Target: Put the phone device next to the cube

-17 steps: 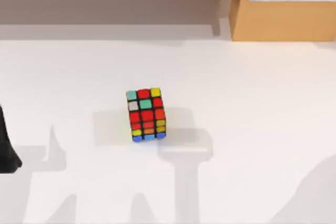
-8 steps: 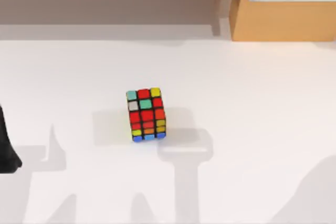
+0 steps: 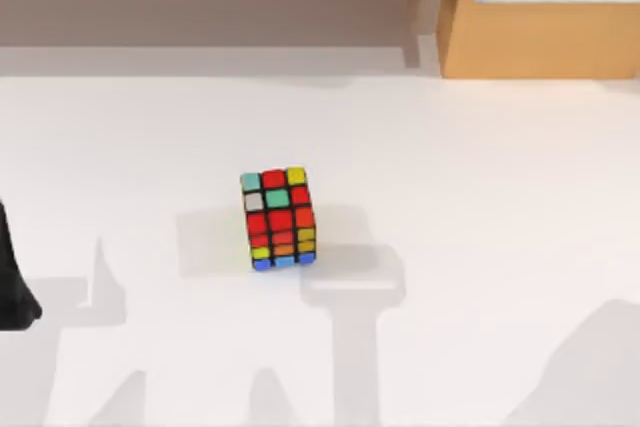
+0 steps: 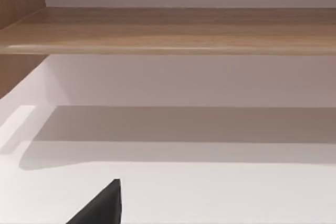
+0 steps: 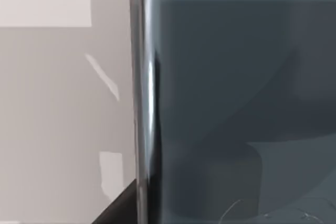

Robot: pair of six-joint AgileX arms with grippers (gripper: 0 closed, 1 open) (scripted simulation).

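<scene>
Your right wrist view has the phone (image 5: 236,103) pressed close; grip unclear. The cube (image 3: 278,218) sits mid-counter, toward nine o'clock from your right arm.

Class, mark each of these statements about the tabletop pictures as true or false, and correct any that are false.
1. The small puzzle cube with black edges and coloured stickers stands on the white table. True.
2. The cube's top face is all blue. False: it shows red, teal, yellow and white stickers.
3. The flat dark grey-blue phone device with a silver rim sits very close to the right wrist camera. True.
4. The phone device lies touching the cube in the top view. False: nothing lies beside the cube there.
5. A wooden cabinet with a silver handle stands beyond the table's far right. True.
</scene>
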